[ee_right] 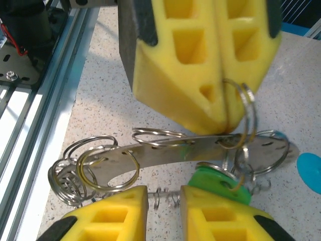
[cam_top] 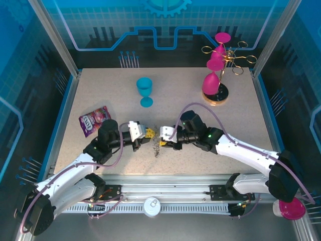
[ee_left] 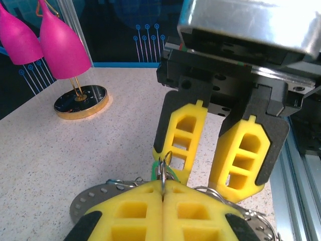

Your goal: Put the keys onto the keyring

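While the keys (ee_right: 215,182) and the keyring (ee_right: 165,152) are hanging tangled in mid-air over the desk, the left gripper (ee_right: 225,120) is pinching a split ring (ee_right: 249,110) just above them and the right gripper (ee_right: 164,201) is hovering close, jaws spread.

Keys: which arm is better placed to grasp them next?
Right. The right gripper stands open beside the green key tag; the left gripper is shut on a small ring.

Likely robot lab: blue-panelled enclosure (cam_top: 90,20)
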You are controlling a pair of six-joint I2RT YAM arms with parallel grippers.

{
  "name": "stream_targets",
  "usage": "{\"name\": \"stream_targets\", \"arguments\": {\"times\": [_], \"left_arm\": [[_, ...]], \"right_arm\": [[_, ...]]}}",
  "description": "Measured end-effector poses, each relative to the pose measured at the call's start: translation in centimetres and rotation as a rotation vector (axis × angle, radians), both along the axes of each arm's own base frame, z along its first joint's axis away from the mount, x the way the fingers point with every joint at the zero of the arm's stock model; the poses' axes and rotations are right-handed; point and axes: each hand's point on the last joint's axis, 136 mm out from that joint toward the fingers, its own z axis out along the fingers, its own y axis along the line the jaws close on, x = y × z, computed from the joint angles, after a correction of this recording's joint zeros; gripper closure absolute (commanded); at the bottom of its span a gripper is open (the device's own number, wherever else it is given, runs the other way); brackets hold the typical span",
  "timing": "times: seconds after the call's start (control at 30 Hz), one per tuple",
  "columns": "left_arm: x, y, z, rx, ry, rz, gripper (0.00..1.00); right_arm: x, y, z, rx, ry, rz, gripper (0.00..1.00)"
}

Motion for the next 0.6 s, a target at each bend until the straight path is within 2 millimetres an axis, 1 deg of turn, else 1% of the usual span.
{"name": "stream_targets", "arguments": {"times": [0.17,0.3,0.4,0.6], "left_arm": [[-0.1,-0.1,-0.1,0.0,0.004,-0.011,1.0],[-0.2,-0.2,-0.3,0.001,0.012,-0.022,1.0],[-0.2,-0.2,-0.3,0.002,0.013,-0.022,1.0],[-0.2,-0.3,-0.4,0.001,0.015,-0.026,1.0]], "right_arm": [[1.0,-1.6,2.2,0.065,-0.022,-0.054,0.73],[1.0,-1.6,3.5,0.104,-0.042,-0.054,0.7],[0.8,-1.3,3.8,0.127,-0.034,-0.039,0.7],[0.9,-0.7,3.3,0.135,-0.005,-0.025,0.8]]}}
